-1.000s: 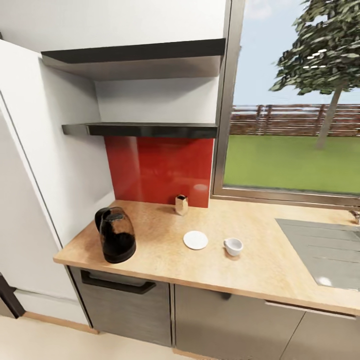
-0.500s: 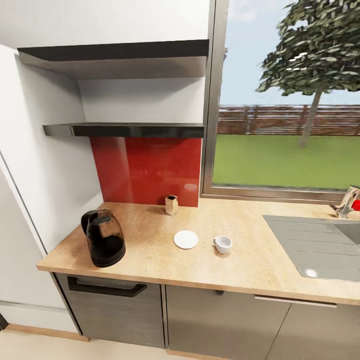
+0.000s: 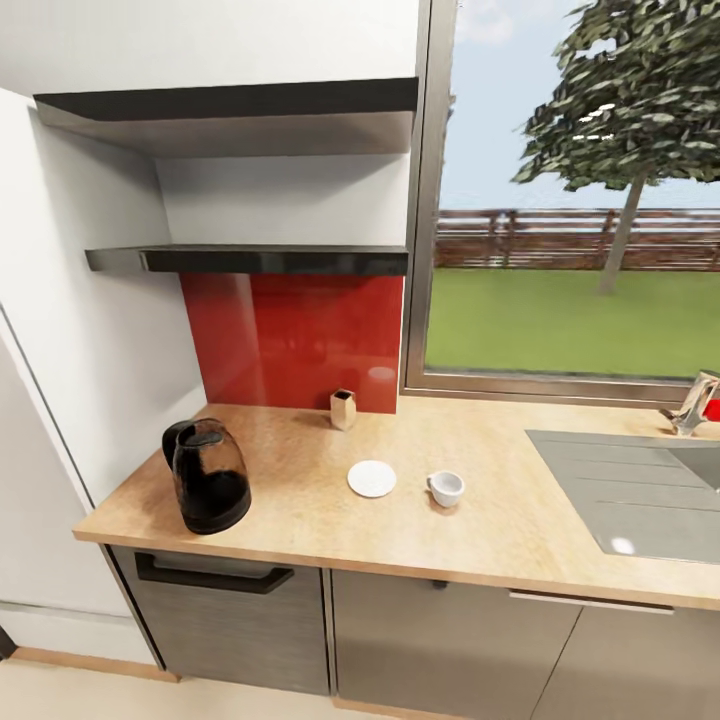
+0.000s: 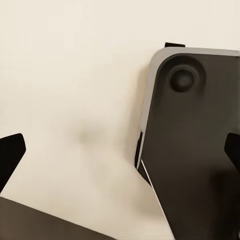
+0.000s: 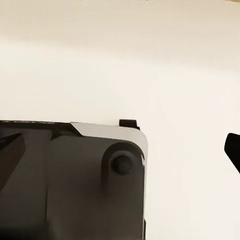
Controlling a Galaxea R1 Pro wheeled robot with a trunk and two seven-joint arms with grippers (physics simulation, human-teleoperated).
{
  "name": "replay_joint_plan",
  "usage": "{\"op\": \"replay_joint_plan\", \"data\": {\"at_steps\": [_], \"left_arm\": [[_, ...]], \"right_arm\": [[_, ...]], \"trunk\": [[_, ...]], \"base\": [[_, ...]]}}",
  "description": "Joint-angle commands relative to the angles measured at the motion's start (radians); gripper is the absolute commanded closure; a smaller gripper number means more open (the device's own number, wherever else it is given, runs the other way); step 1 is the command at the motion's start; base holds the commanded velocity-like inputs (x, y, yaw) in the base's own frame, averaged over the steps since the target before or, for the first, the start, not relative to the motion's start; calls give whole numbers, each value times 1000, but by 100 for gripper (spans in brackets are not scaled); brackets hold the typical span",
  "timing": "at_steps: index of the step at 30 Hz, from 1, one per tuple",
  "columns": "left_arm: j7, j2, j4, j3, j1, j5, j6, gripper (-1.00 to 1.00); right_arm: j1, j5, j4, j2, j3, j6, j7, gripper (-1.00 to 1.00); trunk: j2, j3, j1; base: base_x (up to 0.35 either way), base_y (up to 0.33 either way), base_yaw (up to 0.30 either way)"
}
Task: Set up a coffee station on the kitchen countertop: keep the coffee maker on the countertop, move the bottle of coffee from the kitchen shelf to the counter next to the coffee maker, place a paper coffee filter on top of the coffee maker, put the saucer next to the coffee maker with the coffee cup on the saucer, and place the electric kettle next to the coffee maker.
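Facing the counter [image 3: 500,520], I see a smoky-brown kettle [image 3: 208,476] near its left end, a white saucer [image 3: 372,478] just beside a white cup [image 3: 445,488]; both my grippers [image 4: 120,155] [image 5: 125,150] spread open (fingertips at the picture edges).

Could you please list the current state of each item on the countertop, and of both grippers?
electric kettle: upright, lid on, near the countertop's left end.
saucer: flat, bare.
coffee cup: upright on the countertop, right of the saucer, apart from it.
small container: upright by the red backsplash.
left gripper: open, holding nothing.
right gripper: open, holding nothing.
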Motion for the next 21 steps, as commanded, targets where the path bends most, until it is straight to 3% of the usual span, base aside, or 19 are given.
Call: {"op": "replay_joint_plan", "data": {"at_steps": [1,3,4,12,15,21], "left_arm": [[1,-1,2,-9,-1,8,-5,-100],[0,-1,1,-11,-1,8,-5,-100],[5,-5,-80,-17,-8,-1,-31,-100],[6,1,-276,-27,-14,-12,-37,-100],[4,0,-327,-28,-15,-12,-51,-100],[-5,1,-420,-30,-15,-38,-263,-100]], "right_arm": [[0,-9,-1,0,9,-2,-1,-100],[0,-8,-1,0,9,-2,-1,-100],[0,-12,-2,3,9,-3,-3,-100],[0,-15,-11,7,7,-3,-3,-100],[0,-15,-23,24,7,-3,-5,-100],[0,-17,-30,47,6,-3,-8,-100]], "trunk": [[-1,-1,0],[-1,-2,0],[-1,-2,0],[-1,-2,0],[-1,-2,0],[-1,-2,0]], "base": [[0,0,0],[0,0,0],[0,0,0],[0,0,0],[0,0,0],[0,0,0]]}}
